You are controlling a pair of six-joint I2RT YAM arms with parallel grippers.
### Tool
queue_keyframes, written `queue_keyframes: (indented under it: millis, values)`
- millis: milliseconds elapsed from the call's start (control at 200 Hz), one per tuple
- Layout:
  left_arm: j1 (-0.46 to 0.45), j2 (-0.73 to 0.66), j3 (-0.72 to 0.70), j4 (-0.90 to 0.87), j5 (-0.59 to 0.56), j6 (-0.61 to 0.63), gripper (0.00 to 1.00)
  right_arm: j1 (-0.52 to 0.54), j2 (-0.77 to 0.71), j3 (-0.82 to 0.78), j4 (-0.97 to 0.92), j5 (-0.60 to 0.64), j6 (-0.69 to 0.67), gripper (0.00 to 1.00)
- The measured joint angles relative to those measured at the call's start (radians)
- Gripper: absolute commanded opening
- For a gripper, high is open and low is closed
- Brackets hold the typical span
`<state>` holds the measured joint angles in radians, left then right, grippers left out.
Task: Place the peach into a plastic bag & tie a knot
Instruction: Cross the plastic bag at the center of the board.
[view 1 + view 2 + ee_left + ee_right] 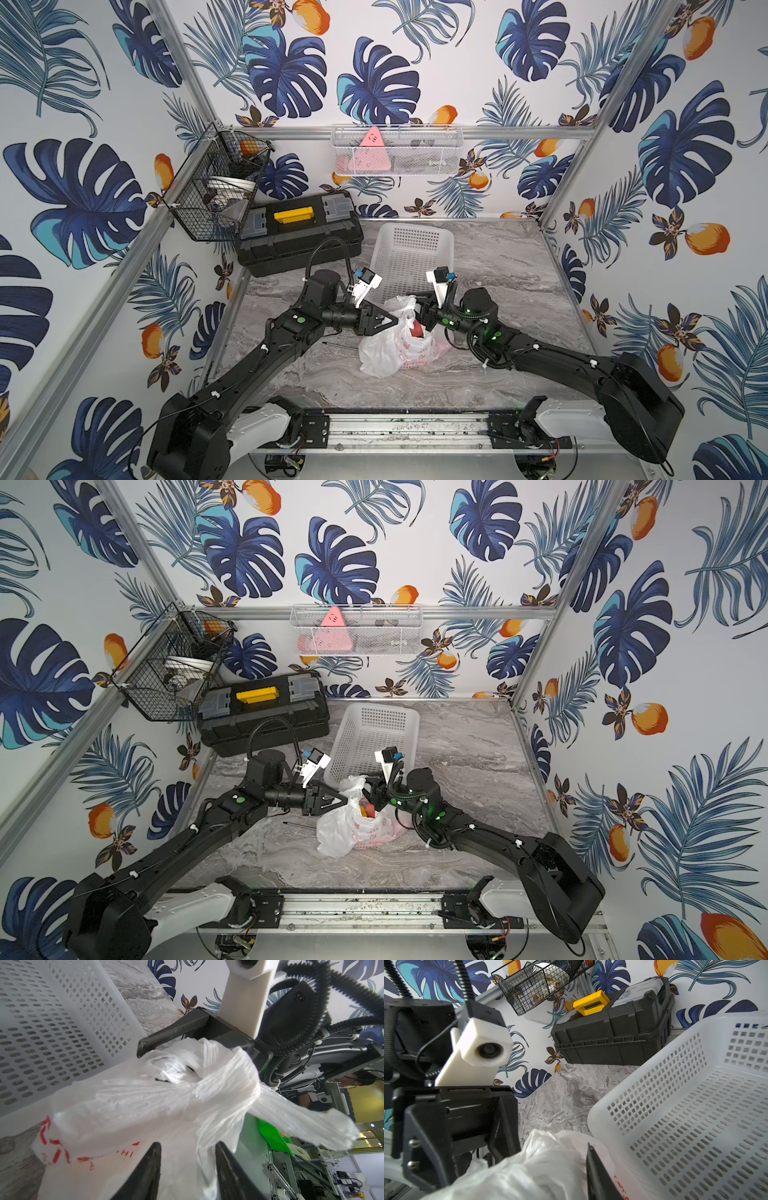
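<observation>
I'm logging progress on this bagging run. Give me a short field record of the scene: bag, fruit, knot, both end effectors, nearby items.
plastic bag: slumped on the table, just in front of the white basket
peach: red-orange shape showing inside the bag
knot: handles wrapped round each other, one end sticking out
left end effector: jaws apart, a strip of bag between them
right end effector: jaws part open, bag plastic looped round them
behind: black toolbox, yellow handle

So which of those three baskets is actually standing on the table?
The white perforated plastic basket, just behind the plastic bag. The black wire basket and the white mesh basket are hung up higher.
</observation>
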<state>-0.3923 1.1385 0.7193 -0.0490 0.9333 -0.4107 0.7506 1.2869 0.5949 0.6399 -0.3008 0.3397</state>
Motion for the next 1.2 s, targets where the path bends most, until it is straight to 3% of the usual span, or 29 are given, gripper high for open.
queue_keyframes:
  millis: [230,365,495,696,796,861,1076,1201]
  values:
    - [-0.08,0.118,-0.02,0.17,0.0,-0.093,0.37,-0.001,0.013,0.027,-0.013,-0.011,-0.039,0.3]
    - [-0.124,0.153,-0.018,0.235,-0.012,-0.137,0.42,-0.002,0.036,0.03,-0.012,-0.01,-0.045,0.18]
    - [-0.118,0.136,0.003,0.191,-0.031,-0.117,0.48,-0.015,0.039,0.023,0.002,-0.006,-0.041,0.09]
    - [-0.069,0.104,0.011,0.082,-0.043,-0.064,0.52,-0.039,0.034,0.01,0.029,-0.015,-0.013,0.03]
    - [-0.051,0.082,0.013,0.034,-0.048,-0.057,0.5,-0.058,0.034,-0.004,0.047,-0.022,0.01,0.01]
    - [-0.053,0.081,-0.016,0.095,-0.048,-0.079,0.47,-0.072,0.038,-0.006,0.063,-0.026,0.023,0.0]
    - [-0.261,0.193,-0.033,0.323,-0.106,-0.242,0.46,-0.096,0.027,0.037,0.085,-0.068,0.076,0.0]
    - [-0.311,0.234,-0.053,0.512,-0.163,-0.333,0.48,-0.105,-0.037,0.062,0.054,-0.098,0.082,0.0]
